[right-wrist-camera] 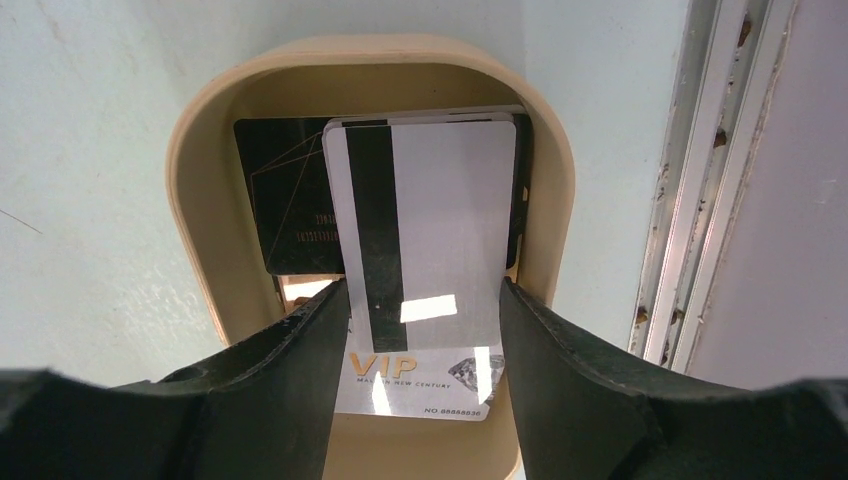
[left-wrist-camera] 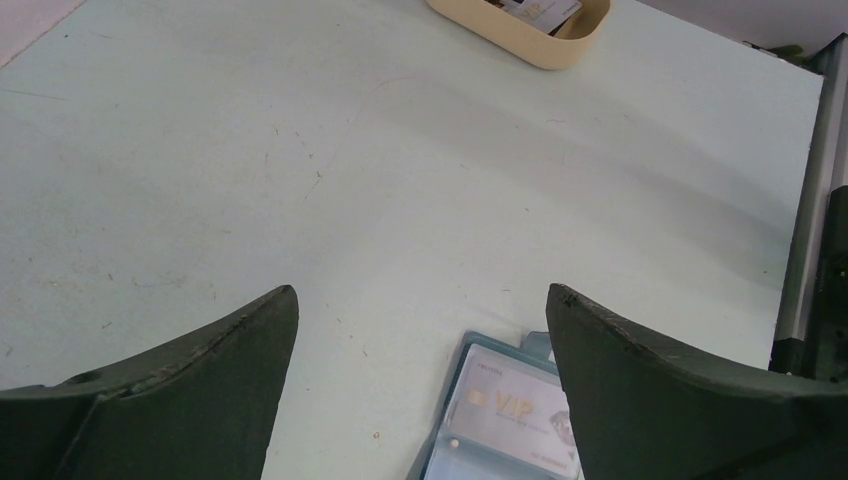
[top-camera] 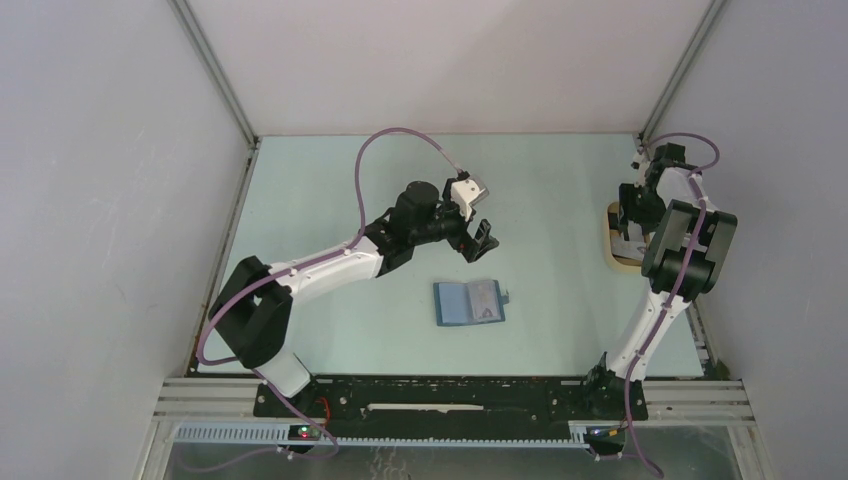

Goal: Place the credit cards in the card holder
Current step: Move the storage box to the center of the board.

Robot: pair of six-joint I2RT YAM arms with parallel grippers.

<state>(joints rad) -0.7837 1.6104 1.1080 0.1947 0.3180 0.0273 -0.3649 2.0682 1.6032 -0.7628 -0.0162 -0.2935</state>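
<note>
The card holder point(top-camera: 470, 302) lies open on the table's middle, teal-blue, with a whitish VIP card point(left-wrist-camera: 510, 405) in one pocket. My left gripper point(top-camera: 483, 243) hovers just beyond it, wide open and empty; in the left wrist view point(left-wrist-camera: 421, 288) the card holder point(left-wrist-camera: 455, 440) shows low between the fingers. My right gripper point(right-wrist-camera: 420, 290) reaches into the beige tray point(right-wrist-camera: 190, 200). Its fingers press both long edges of a white credit card point(right-wrist-camera: 440, 200) with a black stripe. A black card point(right-wrist-camera: 285, 210) and a silver VIP card point(right-wrist-camera: 420, 385) lie under it.
The beige tray point(top-camera: 612, 255) sits at the table's right edge, close to the metal frame rail point(right-wrist-camera: 700, 200). It also shows at the top of the left wrist view point(left-wrist-camera: 520, 45). Grey walls enclose the table on three sides.
</note>
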